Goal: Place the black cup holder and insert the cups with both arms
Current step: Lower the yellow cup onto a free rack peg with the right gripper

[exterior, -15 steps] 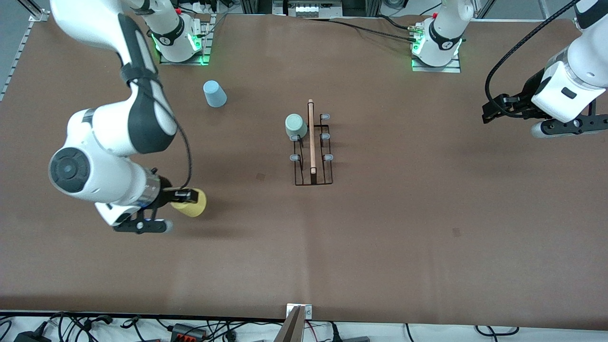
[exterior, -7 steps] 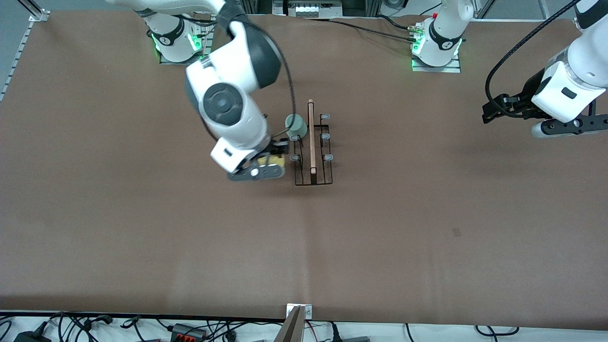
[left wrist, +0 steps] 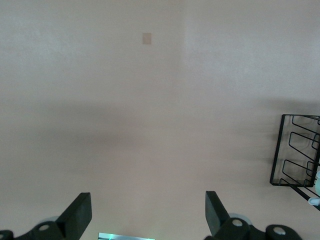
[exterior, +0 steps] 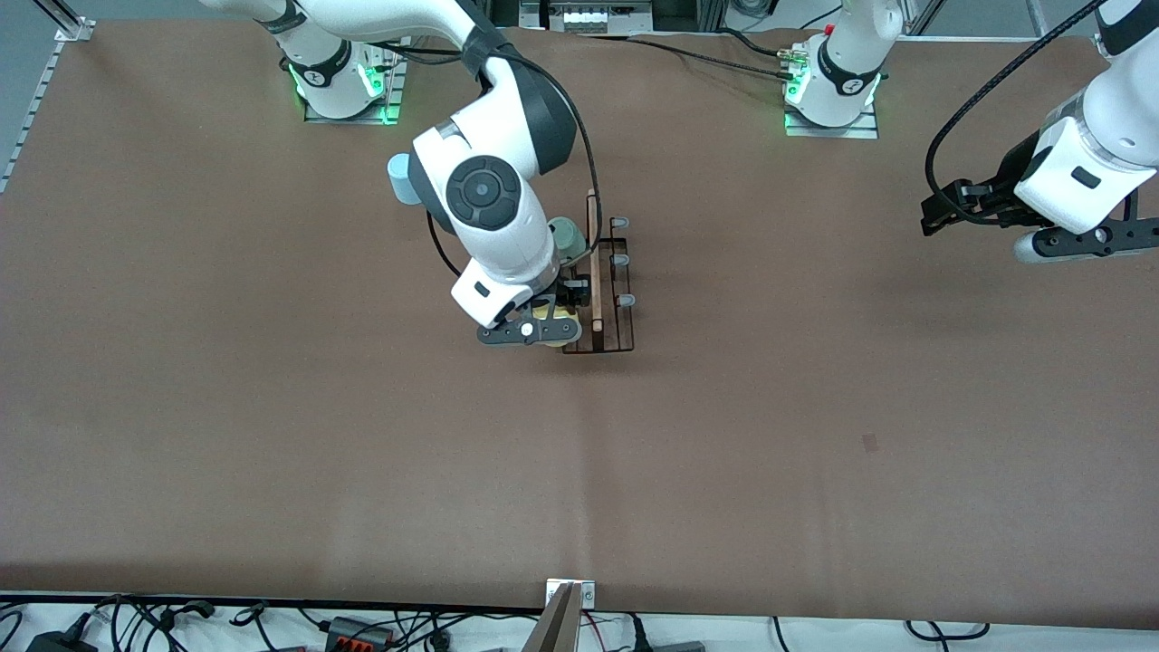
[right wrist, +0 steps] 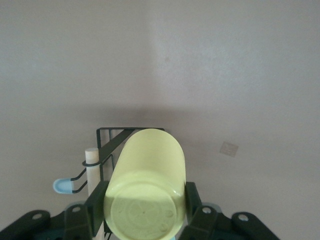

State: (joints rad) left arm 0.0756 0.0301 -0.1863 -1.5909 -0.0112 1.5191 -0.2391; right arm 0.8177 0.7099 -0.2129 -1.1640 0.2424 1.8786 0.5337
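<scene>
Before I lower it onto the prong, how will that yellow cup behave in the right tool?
The yellow cup looks like thin plastic, so probably light and slightly squashy. Its smooth tapered wall could slip between the right tool's fingers if bumped. The wire cup holder seems light and may shift when nudged.

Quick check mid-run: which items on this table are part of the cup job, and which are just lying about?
Job items:
- black wire cup holder with wooden rod
- yellow plastic cup, clamped in the right gripper over the holder
- sage green cup, on a holder prong
- light blue cup, on the table
- left gripper, open, waiting

Lying about:
- power bricks and cables off the table edge
</scene>
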